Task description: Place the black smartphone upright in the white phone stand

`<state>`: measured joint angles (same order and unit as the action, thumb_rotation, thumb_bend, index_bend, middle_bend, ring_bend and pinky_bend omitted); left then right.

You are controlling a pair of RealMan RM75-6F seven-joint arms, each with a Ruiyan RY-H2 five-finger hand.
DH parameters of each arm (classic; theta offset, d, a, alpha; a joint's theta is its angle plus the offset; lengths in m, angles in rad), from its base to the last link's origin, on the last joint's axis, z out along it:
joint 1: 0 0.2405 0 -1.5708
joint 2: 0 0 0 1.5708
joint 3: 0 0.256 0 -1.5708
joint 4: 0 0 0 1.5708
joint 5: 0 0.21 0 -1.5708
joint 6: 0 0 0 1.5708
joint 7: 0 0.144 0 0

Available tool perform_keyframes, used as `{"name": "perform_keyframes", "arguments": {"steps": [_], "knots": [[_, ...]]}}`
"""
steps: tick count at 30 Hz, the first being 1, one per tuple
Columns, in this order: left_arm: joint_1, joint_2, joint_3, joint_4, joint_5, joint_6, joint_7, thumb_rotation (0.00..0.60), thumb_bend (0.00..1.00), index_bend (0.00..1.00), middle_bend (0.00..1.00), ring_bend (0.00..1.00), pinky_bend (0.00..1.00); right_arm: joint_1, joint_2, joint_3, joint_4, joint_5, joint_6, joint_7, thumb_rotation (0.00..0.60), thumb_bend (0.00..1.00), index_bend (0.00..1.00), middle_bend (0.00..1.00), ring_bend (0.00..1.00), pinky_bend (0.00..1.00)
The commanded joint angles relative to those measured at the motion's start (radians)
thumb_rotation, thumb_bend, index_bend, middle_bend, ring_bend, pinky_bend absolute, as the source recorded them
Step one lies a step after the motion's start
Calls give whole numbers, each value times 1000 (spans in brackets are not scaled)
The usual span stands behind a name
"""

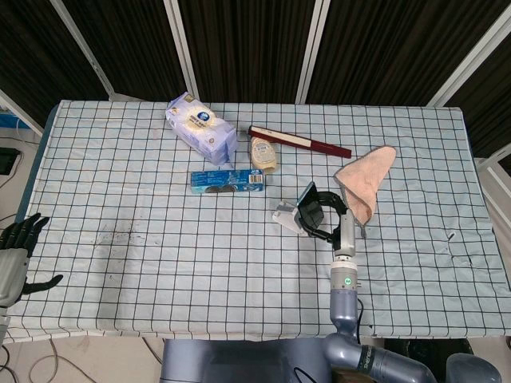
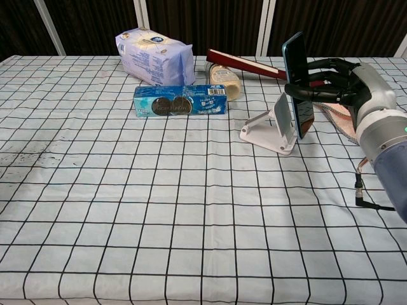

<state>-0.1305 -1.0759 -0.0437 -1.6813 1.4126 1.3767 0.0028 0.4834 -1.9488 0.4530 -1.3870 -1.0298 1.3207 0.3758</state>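
Observation:
My right hand [image 2: 334, 79] grips the black smartphone [image 2: 297, 82] by its edges and holds it nearly upright, just right of and above the back plate of the white phone stand [image 2: 275, 127]. In the head view the smartphone [image 1: 311, 209] overlaps the white stand [image 1: 287, 216], with the right hand [image 1: 331, 225] close behind it. I cannot tell whether the phone's lower edge touches the stand. My left hand [image 1: 17, 247] hangs off the table's left edge, fingers spread, holding nothing.
Behind the stand lie a blue biscuit packet [image 2: 180, 101], a tissue pack [image 2: 154, 56], a small bottle [image 2: 224, 79] and a dark red box [image 2: 245, 64]. A pink cloth [image 1: 365, 179] lies right of the hand. Dark smudges [image 1: 120, 235] mark the left of the tablecloth.

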Motion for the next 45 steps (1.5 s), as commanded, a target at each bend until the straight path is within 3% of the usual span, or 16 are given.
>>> {"name": "perform_keyframes", "arguments": {"steps": [1, 21, 45], "knots": [[0, 0, 0, -1, -2, -1, -1, 600, 0, 0, 0, 0, 0, -1, -17, 9, 18, -4, -11, 28, 600, 547, 606, 512, 463, 174], [-2, 0, 0, -8, -15, -12, 4, 600, 0, 0, 0, 0, 0, 13, -87, 80, 97, 21, -62, 117, 600, 548, 606, 512, 463, 174], [-3, 1, -1, -8, -21, -15, 4, 600, 0, 0, 0, 0, 0, 9, -110, 79, 166, 0, -110, 178, 600, 548, 606, 509, 462, 174]]}}
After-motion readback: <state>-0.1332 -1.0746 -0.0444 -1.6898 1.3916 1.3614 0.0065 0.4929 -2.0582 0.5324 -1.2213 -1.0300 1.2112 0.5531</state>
